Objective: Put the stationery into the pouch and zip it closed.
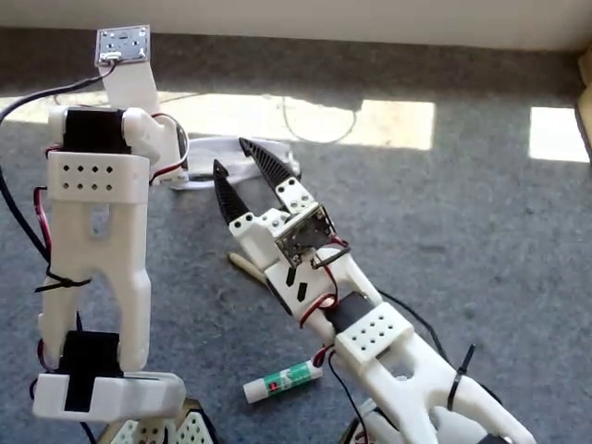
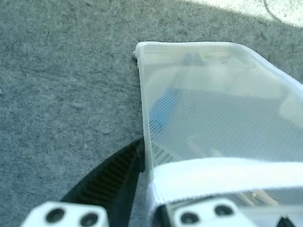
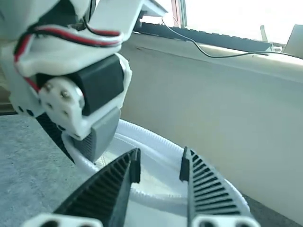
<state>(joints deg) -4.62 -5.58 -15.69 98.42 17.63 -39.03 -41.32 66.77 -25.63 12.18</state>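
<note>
1. right gripper (image 1: 230,155) hangs with its jaws moderately apart and nothing between them, just over the mouth of the pouch (image 2: 213,118).
2. left gripper (image 2: 144,163) looks clamped on the pouch's rim near one corner, seemingly propping it open.
3. pouch is thin mesh, judged soft and light and likely to crumple, so the stiffer zip band is the best hold.
4. glue stick (image 1: 282,379) lies loose at 6 o'clock of the pouch, well apart. it is a hard, smooth cylinder that may roll, best pinched across its middle.
5. tan stick (image 1: 246,264), maybe a pencil, peeks from beneath the right arm at 12 o'clock of the glue stick.
</note>
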